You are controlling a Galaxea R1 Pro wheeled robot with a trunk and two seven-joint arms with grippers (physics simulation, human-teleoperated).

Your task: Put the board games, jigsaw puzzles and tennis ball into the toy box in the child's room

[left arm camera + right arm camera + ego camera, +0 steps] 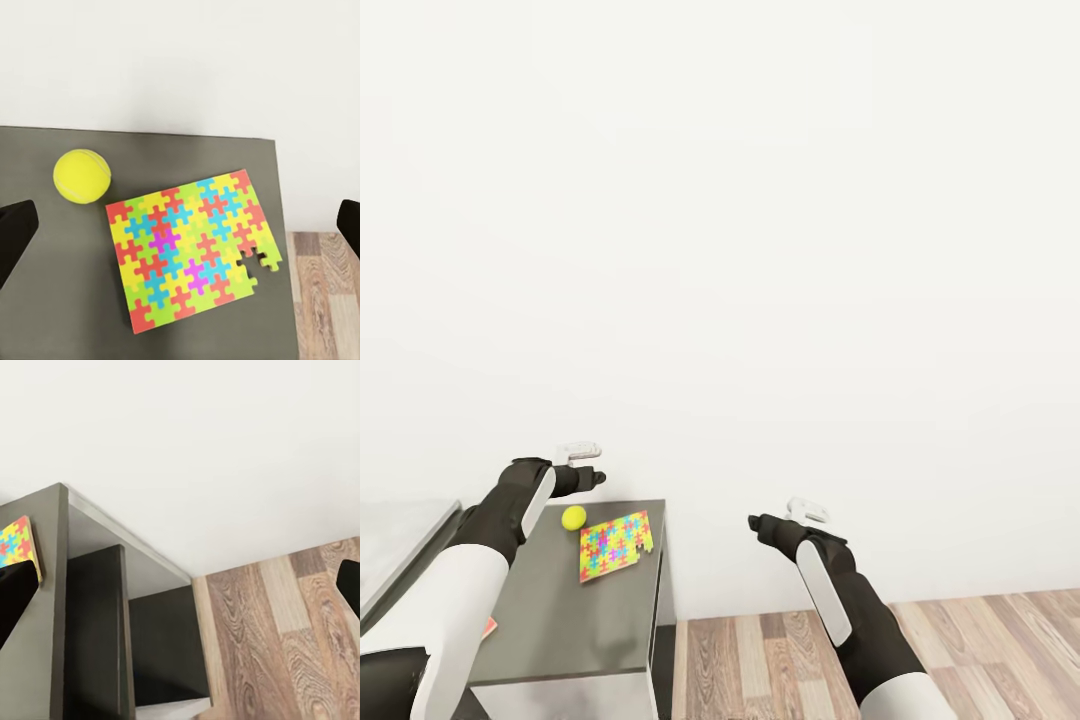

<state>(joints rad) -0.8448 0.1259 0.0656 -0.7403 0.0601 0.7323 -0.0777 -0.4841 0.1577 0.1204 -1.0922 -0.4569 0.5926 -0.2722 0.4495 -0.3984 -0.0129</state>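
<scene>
One jigsaw puzzle [615,545] [191,244], a thin multicolour sheet with a ragged corner, lies on the dark grey table [560,620] near its far right corner. The tennis ball [573,517] [82,175] rests just left of it. My left gripper [595,478] [184,225] hovers open above the ball and puzzle, holding nothing. Off the table's right side, my right gripper [755,522] [181,592] hangs open and empty over the floor; a puzzle corner [16,547] shows in its wrist view. A light grey bin edge [400,550], perhaps the toy box, shows at the far left. The bed and board games are out of view.
A plain white wall [760,250] stands right behind the table. Wood-plank floor [960,650] [285,637] lies to the table's right. A small red-orange corner [490,628] peeks out under my left forearm; what it belongs to is unclear. The table's side has dark shelf panels [90,622].
</scene>
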